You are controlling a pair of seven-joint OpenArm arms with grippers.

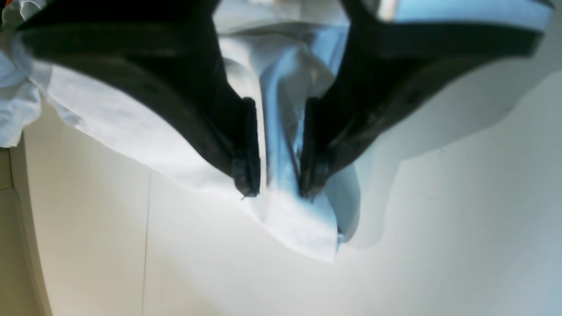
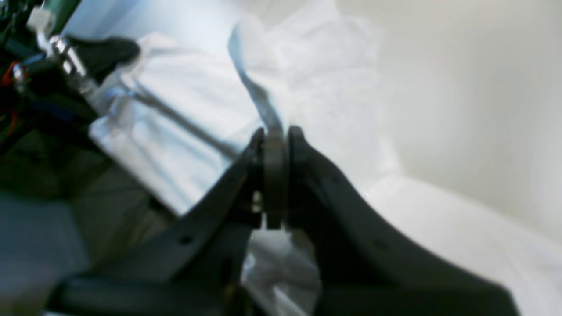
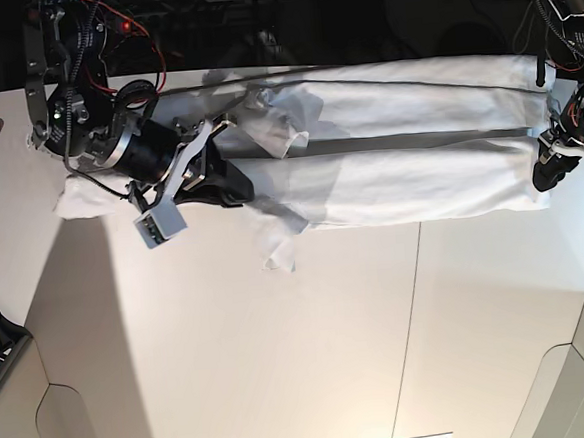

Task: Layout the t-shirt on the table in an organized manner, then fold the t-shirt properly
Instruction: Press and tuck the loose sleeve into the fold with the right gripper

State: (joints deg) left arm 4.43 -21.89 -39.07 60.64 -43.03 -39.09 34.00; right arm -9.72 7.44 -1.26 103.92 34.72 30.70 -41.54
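Grip is the point: my right pincer (image 2: 275, 180) is clamped tight on the t-shirt (image 3: 397, 141), my left pincer (image 1: 279, 186) part-open over it and holding nothing, as the right moves the cloth for layout.

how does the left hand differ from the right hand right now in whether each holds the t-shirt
The left hand grips nothing, and its fingers stand apart; the right hand pinches a thin strip, its fingers nearly together. In the base view the left hovers at the shirt's right end, the right sits near the crumpled left part. Only the right is clamped on cloth above the table.
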